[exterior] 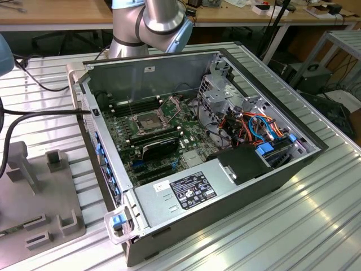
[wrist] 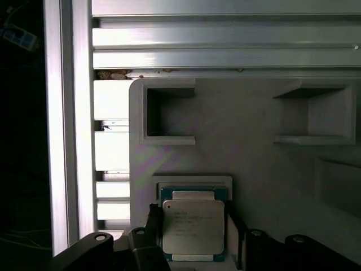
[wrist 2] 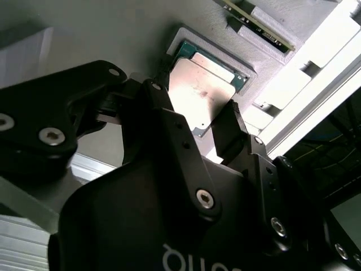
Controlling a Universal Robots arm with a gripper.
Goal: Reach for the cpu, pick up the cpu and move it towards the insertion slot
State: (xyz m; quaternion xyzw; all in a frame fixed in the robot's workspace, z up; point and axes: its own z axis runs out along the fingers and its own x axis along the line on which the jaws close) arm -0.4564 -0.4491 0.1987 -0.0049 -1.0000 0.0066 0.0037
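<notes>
The gripper (wrist 2: 198,89) (wrist: 193,217) hung low over a grey fixture tray (wrist 2: 113,34) (wrist: 242,147). Its black fingers (wrist 2: 228,130) (wrist: 153,226) were closed against two opposite edges of the cpu (wrist 2: 204,93) (wrist: 193,231), and no gap showed on either side in both wrist views. The cpu, a silvery lid on a green board, lay flat between them, with its far edge inside the tray's shallow square recess (wrist: 194,180). Two open-sided holders stood up from the tray beyond it.

In the exterior view the tray (exterior: 34,197) lay on the ribbed aluminium table (exterior: 316,226) at about 8 o'clock from an open computer case (exterior: 146,70). The insertion slot (exterior: 148,121) sat on the motherboard inside the case, well apart from the tray, with a dark centre and its metal plate (exterior: 171,104) hinged up at its 2 o'clock corner. A black finned card (exterior: 159,148) lay just beside the slot at 5 o'clock. The arm's base (exterior: 158,20) stood at 12 o'clock behind the case.
</notes>
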